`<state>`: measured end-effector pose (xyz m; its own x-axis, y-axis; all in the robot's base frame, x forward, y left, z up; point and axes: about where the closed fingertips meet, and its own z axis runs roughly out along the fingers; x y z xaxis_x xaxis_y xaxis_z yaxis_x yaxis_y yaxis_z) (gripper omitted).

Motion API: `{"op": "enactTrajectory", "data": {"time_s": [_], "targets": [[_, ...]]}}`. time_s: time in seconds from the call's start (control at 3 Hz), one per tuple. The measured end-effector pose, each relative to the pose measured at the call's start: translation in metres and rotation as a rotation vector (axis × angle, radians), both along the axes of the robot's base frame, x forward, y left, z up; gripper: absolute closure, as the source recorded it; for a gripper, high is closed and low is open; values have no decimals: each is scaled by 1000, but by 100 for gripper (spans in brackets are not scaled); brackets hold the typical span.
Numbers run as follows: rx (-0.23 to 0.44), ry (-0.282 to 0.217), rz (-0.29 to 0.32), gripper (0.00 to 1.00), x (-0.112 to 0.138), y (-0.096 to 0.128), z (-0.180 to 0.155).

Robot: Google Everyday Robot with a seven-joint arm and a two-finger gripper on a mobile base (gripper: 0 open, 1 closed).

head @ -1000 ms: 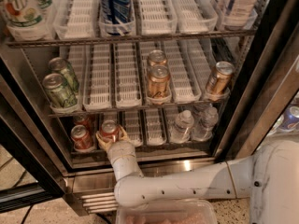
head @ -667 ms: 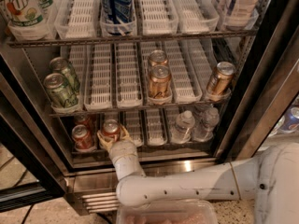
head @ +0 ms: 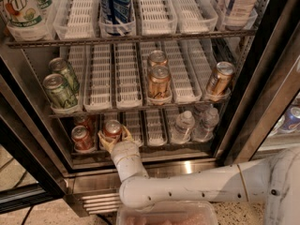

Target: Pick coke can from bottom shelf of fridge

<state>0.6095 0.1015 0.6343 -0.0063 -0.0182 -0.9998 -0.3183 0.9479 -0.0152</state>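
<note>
My gripper [head: 115,138] sits at the coke can [head: 112,128], clamped or not I can't tell; a skewed pull could topple the neighbour can [head: 81,137] beside it.

Break room or shop: commercial drinks fridge [head: 197,168], white lane trays [head: 127,76] stocked with green cans [head: 59,92], copper cans [head: 159,81], water bottles [head: 183,125]; speckled floor [head: 42,215]; gripper [head: 115,140] at bottom shelf [head: 154,143].

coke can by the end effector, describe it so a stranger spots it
In the fridge, go to the bottom shelf, left end. Among the red cans, the coke can is the rightmost, with the end effector at its base.
</note>
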Motion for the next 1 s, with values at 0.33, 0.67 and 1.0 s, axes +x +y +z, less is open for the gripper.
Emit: {"op": "enactTrajectory", "data": {"time_s": [0.33, 0.67, 1.0], "targets": [[-8, -1, 8, 100, -7, -1, 4], [-5, -7, 9, 100, -26, -10, 14], [1, -10, 20, 100, -35, -11, 18]]}}
